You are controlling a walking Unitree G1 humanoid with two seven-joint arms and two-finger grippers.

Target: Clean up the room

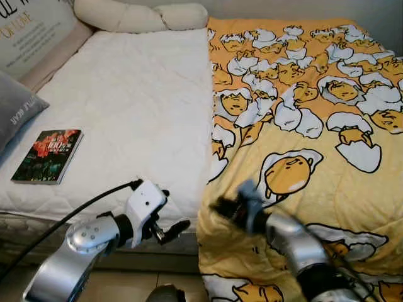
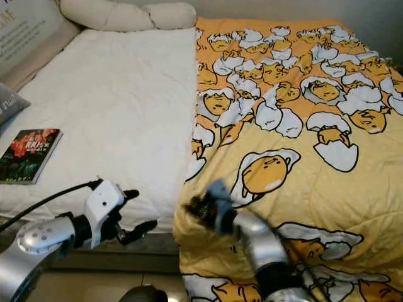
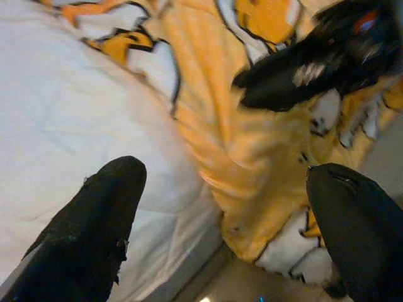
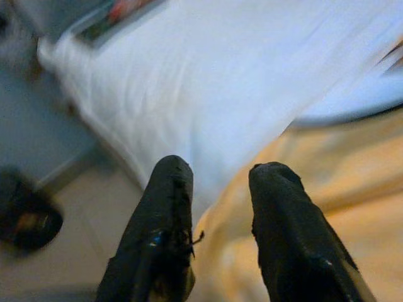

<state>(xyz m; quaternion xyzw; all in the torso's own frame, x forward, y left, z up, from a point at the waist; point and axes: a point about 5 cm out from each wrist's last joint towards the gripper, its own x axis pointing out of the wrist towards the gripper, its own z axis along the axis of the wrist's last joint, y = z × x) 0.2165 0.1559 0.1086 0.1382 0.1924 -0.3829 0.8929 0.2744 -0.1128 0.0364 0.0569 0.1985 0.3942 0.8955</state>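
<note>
- Frankly, the risk lies at the near edge of the duvet: the right tool, blurred, hovers just above the soft yellow cloth with its fingers slightly parted and grasping nothing; a shallow pinch could slip off the loose folds.
- The left tool hangs released beside the bed's edge, fingers spread wide.
- The bare mattress is white and quilted; a glossy flat book lies near its left side, and a careless drag of the duvet could shove it.
</note>
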